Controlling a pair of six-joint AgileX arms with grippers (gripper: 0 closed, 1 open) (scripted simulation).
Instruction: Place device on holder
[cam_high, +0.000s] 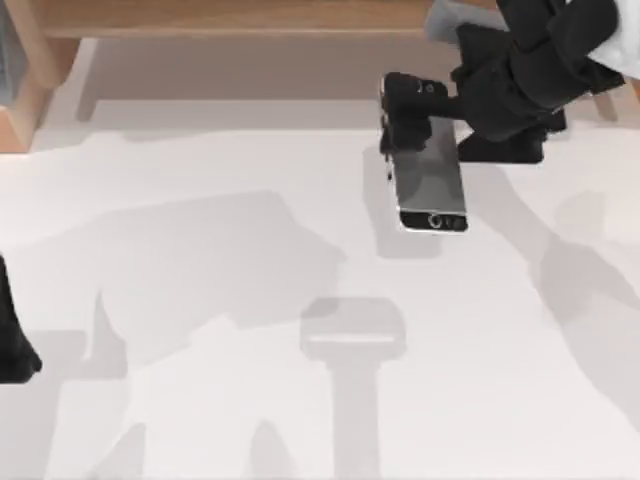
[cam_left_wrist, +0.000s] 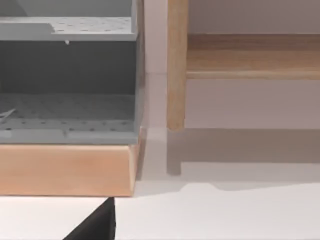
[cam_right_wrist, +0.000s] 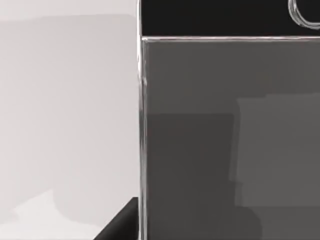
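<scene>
The device, a slim phone with a grey screen, silver edges and a round home button, hangs a little above the table at the back right, its shadow just to its left. My right gripper is shut on its far end, the home-button end pointing toward the table's front. In the right wrist view the device's screen is very close, with one dark fingertip beside its edge. A pale grey shadow with a long stem lies at the table's middle front. My left gripper is parked at the left edge.
A wooden rail runs along the back of the table, with a wooden post at the back left. The left wrist view faces a grey shelf unit on a wooden base.
</scene>
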